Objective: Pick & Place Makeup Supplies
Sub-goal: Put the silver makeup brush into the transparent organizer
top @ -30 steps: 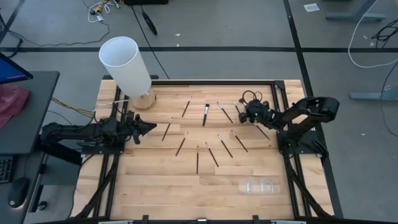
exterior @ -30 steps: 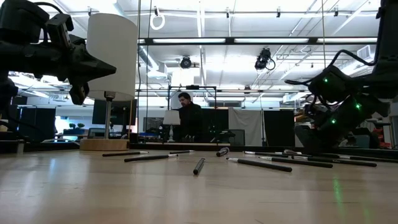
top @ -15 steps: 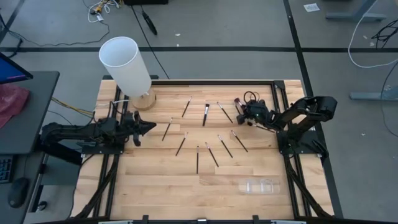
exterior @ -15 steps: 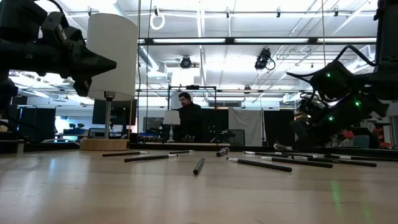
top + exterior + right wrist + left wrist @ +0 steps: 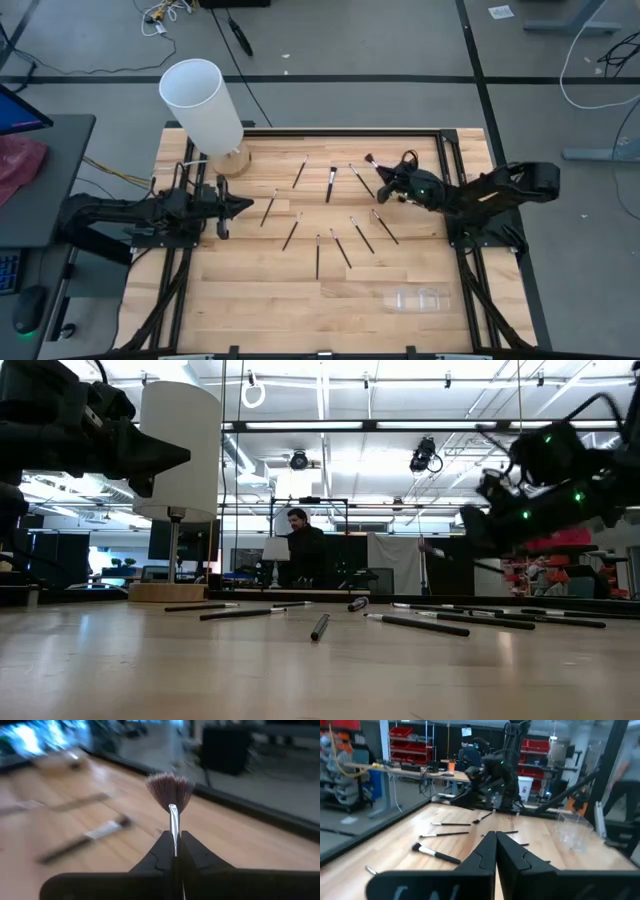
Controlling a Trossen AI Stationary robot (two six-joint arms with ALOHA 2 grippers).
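Observation:
Several thin dark makeup brushes (image 5: 331, 184) lie flat on the wooden table (image 5: 260, 300), spread across its middle. My right gripper (image 5: 383, 190) hangs above the table's far right part, shut on a fan brush (image 5: 170, 790) with reddish-brown bristles and a silver ferrule. My left gripper (image 5: 243, 207) hovers level at the table's left, shut and empty, with its fingers (image 5: 485, 851) pressed together. A tall white cylinder (image 5: 203, 105) stands on a wooden base at the far left corner. My right gripper pinches the fan brush between its two fingers just behind the silver ferrule (image 5: 173, 827). The brush lies along the fingers, with its fan head (image 5: 368, 158) sticking out past the fingertips toward the table's far left. It is lifted clear of the table; the handle's rear part sticks out behind and below the fingers.
A clear plastic container (image 5: 418, 298) sits near the table's front right. A black frame (image 5: 440, 135) edges the far and side borders. In the low view a person (image 5: 303, 550) stands in the room behind the table. Bare wood lies at the near side.
My right gripper has risen and gone toward the table's left, staying shut, and has lifted the fan brush off the table; the brush's head now points far-left. My left gripper has rolled about its own axis without leaving its place.

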